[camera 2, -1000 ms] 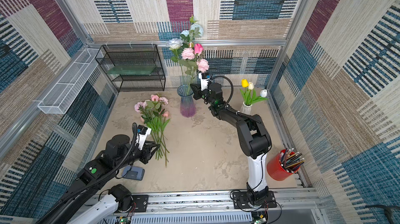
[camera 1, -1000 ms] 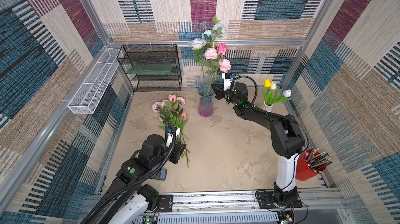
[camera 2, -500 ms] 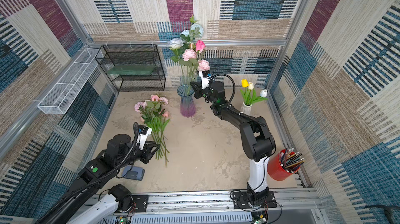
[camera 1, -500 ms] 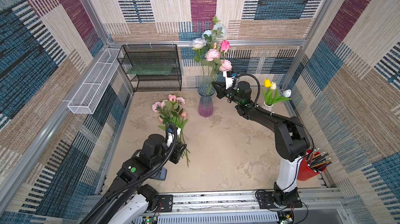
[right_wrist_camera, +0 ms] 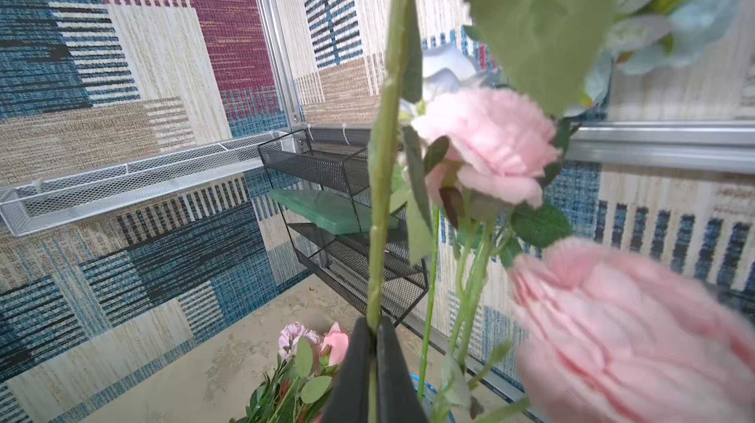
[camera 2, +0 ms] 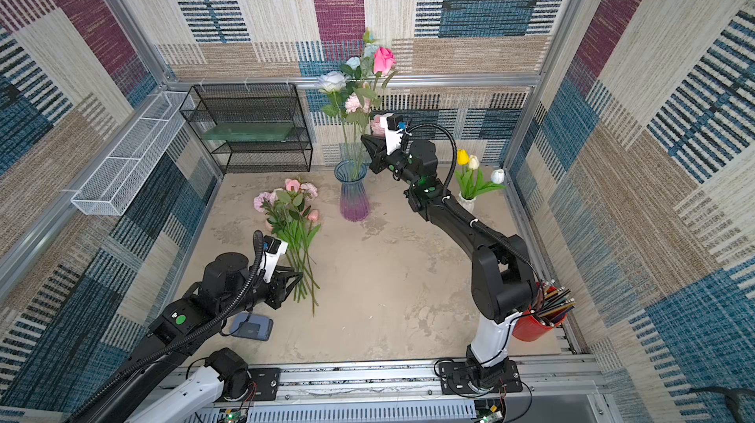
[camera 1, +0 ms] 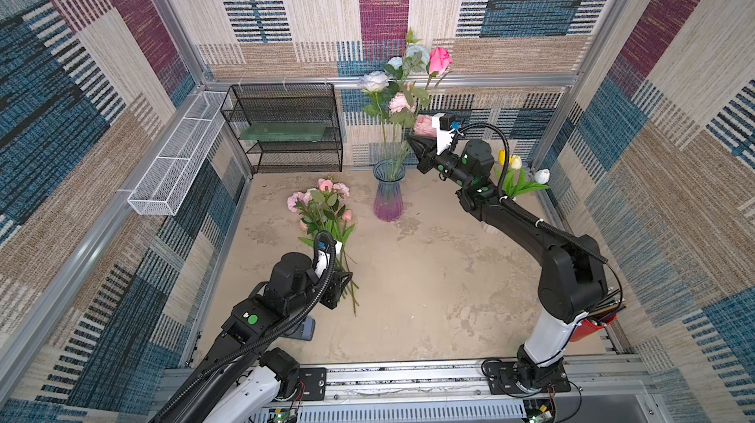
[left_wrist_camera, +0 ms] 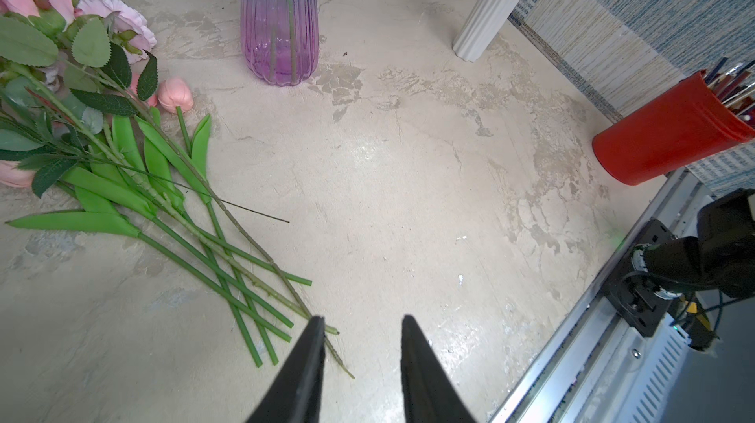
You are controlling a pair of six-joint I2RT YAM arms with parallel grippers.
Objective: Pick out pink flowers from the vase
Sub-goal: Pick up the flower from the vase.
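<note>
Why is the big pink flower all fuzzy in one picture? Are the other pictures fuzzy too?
Right wrist view: the big pink flower is very close to the lens, so it blurs; the stem in the right gripper looks sharper. Left wrist view: the loose stems on the table are crisp. Both top views: sharp and evenly lit, with soft shadows.

Both top views look steeply down from high at the front onto the whole surface [camera 1: 429,278]. The left wrist camera sits low, facing the vase [left_wrist_camera: 280,33] across the surface; the right wrist camera, raised, peers closely along a green stem [right_wrist_camera: 382,196] toward the black mesh shelf [right_wrist_camera: 347,172].
</note>
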